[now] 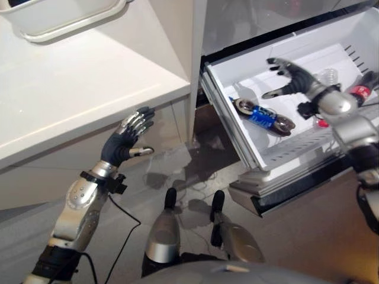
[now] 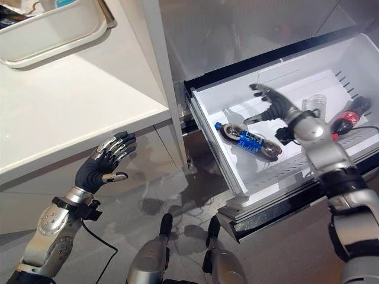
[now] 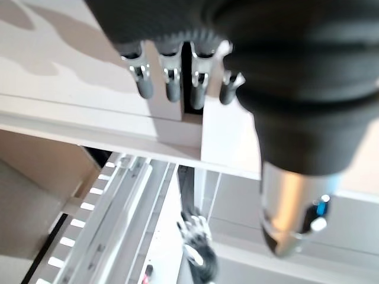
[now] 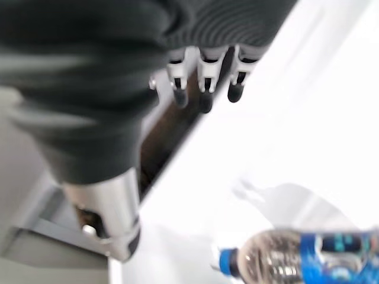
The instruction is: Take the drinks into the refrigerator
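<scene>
A clear plastic bottle of dark drink with a blue cap and a blue label [image 2: 249,141] lies on its side on the floor of the pulled-out white refrigerator drawer [image 2: 208,133]; the label carries pale markings, but they are too small to make out. The right hand [image 2: 273,107] hovers above the drawer, just beyond the bottle's middle, fingers spread and straight, thumb out, holding nothing and clear of the bottle. In the right wrist view the bottle's capped end [image 4: 296,257] shows beyond the thumb, apart from the dark fingertips [image 4: 204,100].

Farther to the right in the drawer lies a dark cola bottle with a red label and red cap [image 2: 348,119], and beside it what looks like a clear, empty plastic bottle [image 2: 315,104], though it is hard to tell.

The left hand [image 1: 125,142] hangs open and empty, fingers extended, below the edge of the white countertop [image 1: 89,83], on which sits a white plastic tub [image 1: 65,21].
</scene>
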Tool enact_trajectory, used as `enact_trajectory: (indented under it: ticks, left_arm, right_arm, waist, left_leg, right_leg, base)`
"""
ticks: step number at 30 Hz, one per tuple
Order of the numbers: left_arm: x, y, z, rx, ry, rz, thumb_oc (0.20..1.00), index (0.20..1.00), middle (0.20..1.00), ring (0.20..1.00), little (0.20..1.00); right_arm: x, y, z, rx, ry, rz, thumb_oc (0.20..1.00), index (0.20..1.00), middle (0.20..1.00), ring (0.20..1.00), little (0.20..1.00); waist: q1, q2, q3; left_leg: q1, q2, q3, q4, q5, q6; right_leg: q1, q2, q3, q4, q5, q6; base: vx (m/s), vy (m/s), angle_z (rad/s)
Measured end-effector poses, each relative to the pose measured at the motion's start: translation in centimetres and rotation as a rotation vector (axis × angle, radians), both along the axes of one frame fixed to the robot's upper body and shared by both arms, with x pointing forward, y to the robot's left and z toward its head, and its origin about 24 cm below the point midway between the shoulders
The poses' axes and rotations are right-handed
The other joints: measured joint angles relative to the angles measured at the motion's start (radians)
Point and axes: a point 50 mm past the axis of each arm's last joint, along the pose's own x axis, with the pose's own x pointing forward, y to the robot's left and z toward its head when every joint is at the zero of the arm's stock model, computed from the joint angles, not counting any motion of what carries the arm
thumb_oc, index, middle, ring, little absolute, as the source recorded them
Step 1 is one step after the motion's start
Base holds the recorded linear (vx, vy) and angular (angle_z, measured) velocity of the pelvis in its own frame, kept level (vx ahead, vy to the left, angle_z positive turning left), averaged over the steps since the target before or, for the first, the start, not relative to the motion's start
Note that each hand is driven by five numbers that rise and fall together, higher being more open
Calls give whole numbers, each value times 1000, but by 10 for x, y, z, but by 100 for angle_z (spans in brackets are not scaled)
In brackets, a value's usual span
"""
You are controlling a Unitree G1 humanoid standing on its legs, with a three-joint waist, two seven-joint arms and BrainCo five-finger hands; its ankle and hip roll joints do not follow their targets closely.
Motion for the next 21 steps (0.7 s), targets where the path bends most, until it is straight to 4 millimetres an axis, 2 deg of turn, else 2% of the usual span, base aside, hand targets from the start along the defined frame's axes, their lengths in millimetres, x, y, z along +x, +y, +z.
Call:
enact_trajectory:
  ticks: [4,7,8,10,12,13,16,18,21]
  left_arm:
    - [-3,4,4,1,-17,18,1000,1000,1000,1000,1000]
    - [-8,10,-2,-7,5,46,1000,1000,1000,1000,1000]
    - [-11,14,-3,-3,14,62,1000,1000,1000,1000,1000]
    - [-15,20,-6,2,29,89,1000,1000,1000,1000,1000]
    - [-21,28,-9,9,44,119,1000,1000,1000,1000,1000]
    - [-24,32,-10,15,54,135,1000,1000,1000,1000,1000]
    - [-31,36,-16,34,82,157,1000,1000,1000,1000,1000]
    - [-35,37,-9,24,35,166,1000,1000,1000,1000,1000]
    - [-39,39,-3,-3,-12,197,1000,1000,1000,1000,1000]
  right_arm:
    - [-25,-13,-10,61,-33,-4,1000,1000,1000,1000,1000]
    - [-53,-19,-9,81,-87,16,1000,1000,1000,1000,1000]
    - [-59,-19,-8,88,-102,25,1000,1000,1000,1000,1000]
    - [-71,-25,-8,89,-122,15,1000,1000,1000,1000,1000]
    - [-86,-31,-16,133,-136,4,1000,1000,1000,1000,1000]
    - [-92,-33,-21,131,-115,-2,1000,1000,1000,1000,1000]
    - [-108,-43,-38,144,-69,-46,1000,1000,1000,1000,1000]
    - [-123,-51,-58,189,-22,-98,1000,1000,1000,1000,1000]
    - [-133,-56,-75,248,1,-147,1000,1000,1000,1000,1000]
  waist:
    - [-16,-26,-16]
    - [-28,-52,-32]
    - [-30,-67,-45]
    - [-63,-96,-65]
    - [-66,-122,-92]
    - [-88,-134,-104]
    - [-107,-138,-138]
    - [-124,-131,-183]
    - [-136,-108,-218]
  left_leg:
    - [14,0,5,-2,-1,1]
    - [39,-1,45,-5,-9,4]
    - [45,-2,61,-4,-12,6]
    - [59,-5,92,-4,-19,9]
    - [62,-5,121,-4,-24,11]
    - [76,-7,143,-5,-30,13]
    - [94,-11,175,-5,-40,17]
    - [97,-13,205,-5,-50,19]
    - [113,-14,230,-15,-54,20]
  right_leg:
    - [10,0,11,1,-1,-1]
    - [5,4,51,16,-2,0]
    - [4,3,65,18,-2,0]
    - [-3,6,93,28,-1,2]
    - [-16,7,118,39,-1,4]
    - [-18,9,140,44,0,6]
    - [-17,10,171,49,-1,12]
    - [-30,13,199,53,-3,19]
    - [-29,17,224,53,-1,21]
  base:
    - [47,9,-6]
    - [50,25,-35]
    - [38,40,-43]
    - [48,64,-45]
    - [50,48,-49]
    - [62,62,-46]
    - [46,54,-38]
    - [44,47,-32]
    - [28,42,-31]
